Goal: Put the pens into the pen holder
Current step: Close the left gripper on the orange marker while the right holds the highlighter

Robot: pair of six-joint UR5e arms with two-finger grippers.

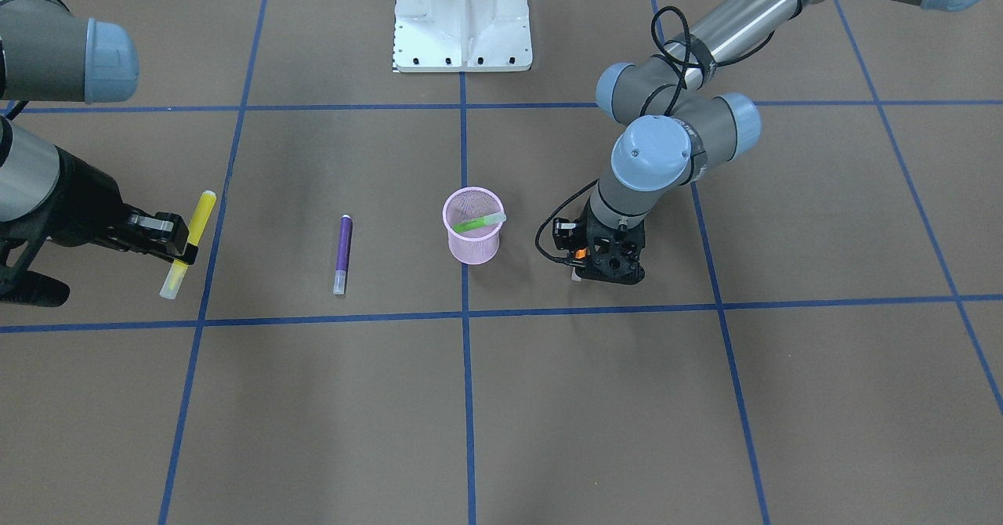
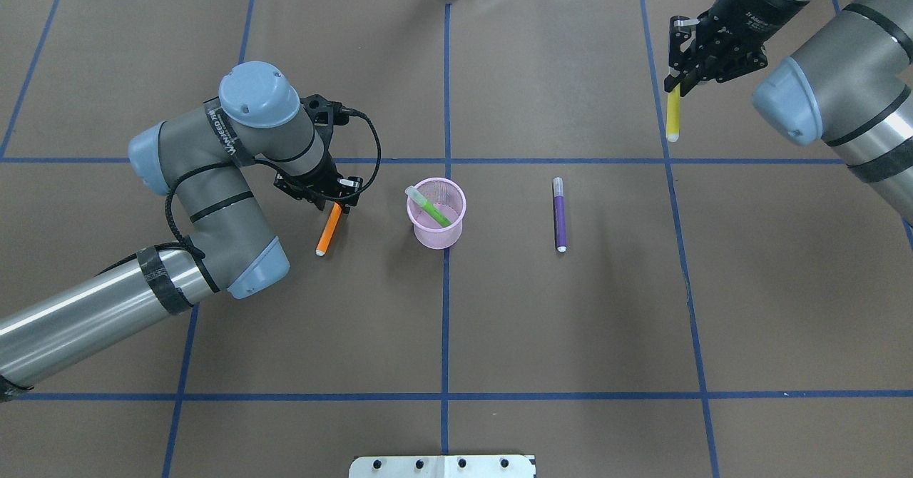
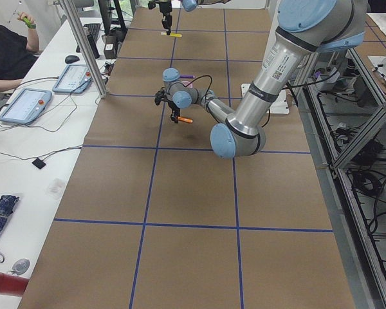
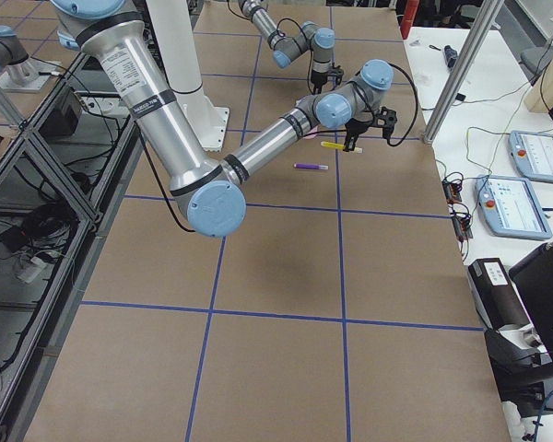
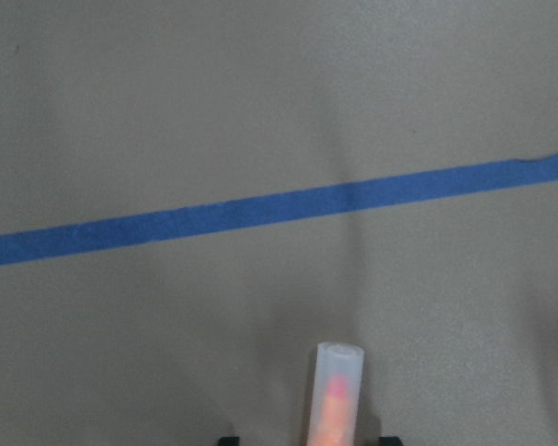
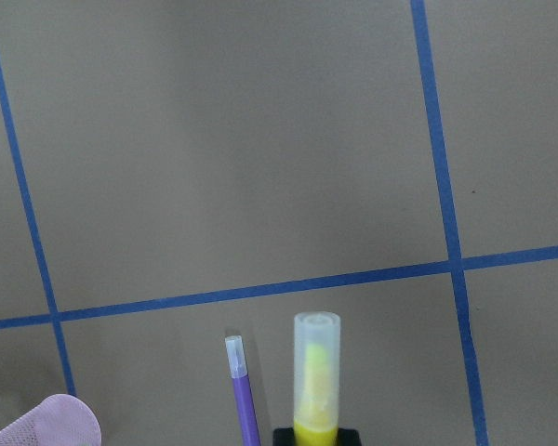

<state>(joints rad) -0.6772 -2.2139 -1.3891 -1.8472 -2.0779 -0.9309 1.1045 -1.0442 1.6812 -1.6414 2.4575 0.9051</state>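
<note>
Pen holder (image 2: 435,239) holds green pen (image 2: 431,212); arm label (image 2: 227,138) illegible.

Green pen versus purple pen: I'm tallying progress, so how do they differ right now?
The green pen leans inside the holder; the purple pen lies flat on the table. The green pen's cap pokes above the rim; the purple pen's cap rests on the table. Both are slim with a pale cap.

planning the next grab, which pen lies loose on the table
The purple pen, untouched. The green pen is in the cup; the left gripper is open around the orange pen, the right gripper holds the yellow pen.
</note>
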